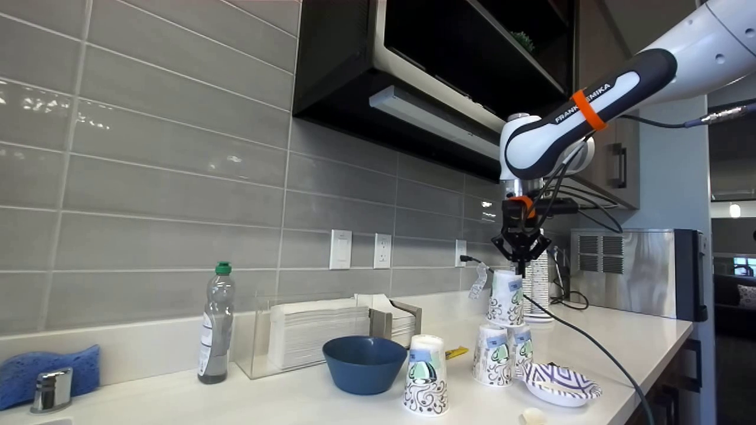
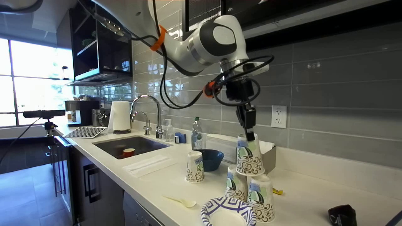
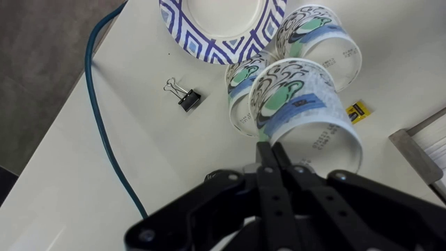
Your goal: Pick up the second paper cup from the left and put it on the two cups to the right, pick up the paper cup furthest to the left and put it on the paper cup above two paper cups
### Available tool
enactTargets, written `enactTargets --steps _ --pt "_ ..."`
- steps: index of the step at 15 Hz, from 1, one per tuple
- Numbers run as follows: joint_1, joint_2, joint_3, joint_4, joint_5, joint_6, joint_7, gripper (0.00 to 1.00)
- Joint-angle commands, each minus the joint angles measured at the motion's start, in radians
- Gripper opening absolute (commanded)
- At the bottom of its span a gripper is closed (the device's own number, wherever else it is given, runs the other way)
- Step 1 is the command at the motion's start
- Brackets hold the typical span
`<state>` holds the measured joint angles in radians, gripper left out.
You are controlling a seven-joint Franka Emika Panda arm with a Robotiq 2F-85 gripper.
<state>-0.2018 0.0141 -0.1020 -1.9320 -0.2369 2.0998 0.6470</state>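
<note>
From where I stand, the black gripper (image 3: pixel 271 144) has its fingers nearly together, pinching the thin paper edge of the top cup (image 1: pixel 505 304) between them. That cup is tapered and turned mouth down, white paper printed with dark curling scrolls and blue-green patches. It sits over the two cups (image 2: pixel 261 202), upturned and of the same paper, its lip down at their bases; whether they take its weight I can't tell. The lone cup (image 1: pixel 426 378) stands upturned too, apart from them, just beside a smooth dark-blue bowl (image 1: pixel 363 369) with flaring sides. Close by the two cups lies a shallow round dish (image 3: pixel 223 21), its rim patterned in purple and white angles. A pale spoon (image 2: pixel 183 201) rests on the sleek white counter (image 1: pixel 307 401). The wrist view also gives me a black clip (image 3: pixel 189 100) with bent wire handles, a small yellow sachet (image 3: pixel 358 112) and a rounded teal cable (image 3: pixel 88 62). In front of glossy grey tiles (image 1: pixel 177 177) stands a clear bottle (image 1: pixel 216 333) with a green cap, near flat-folded napkins (image 1: pixel 319 333); farther along is a blue sponge (image 1: pixel 82 369) with a wavy top edge.
</note>
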Motion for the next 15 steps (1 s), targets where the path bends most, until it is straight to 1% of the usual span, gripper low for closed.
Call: enactTargets --steps 1,4,5,6,8,11,15 --pt "0.018 0.024 -0.024 0.034 0.036 -0.022 -0.024 0.01" --pt "0.018 0.026 -0.028 0.033 0.04 -0.023 -0.025 0.01" --pt "0.017 0.026 -0.029 0.033 0.048 -0.015 -0.028 0.27" --pt "0.018 0.024 -0.03 0.032 0.053 -0.014 -0.024 0.29" --pt "0.019 0.018 -0.031 0.027 0.053 0.0 -0.021 0.41" --pt "0.024 0.003 -0.034 0.023 0.023 0.008 -0.003 0.63" --pt "0.039 -0.055 -0.02 0.016 0.008 -0.004 0.046 0.89"
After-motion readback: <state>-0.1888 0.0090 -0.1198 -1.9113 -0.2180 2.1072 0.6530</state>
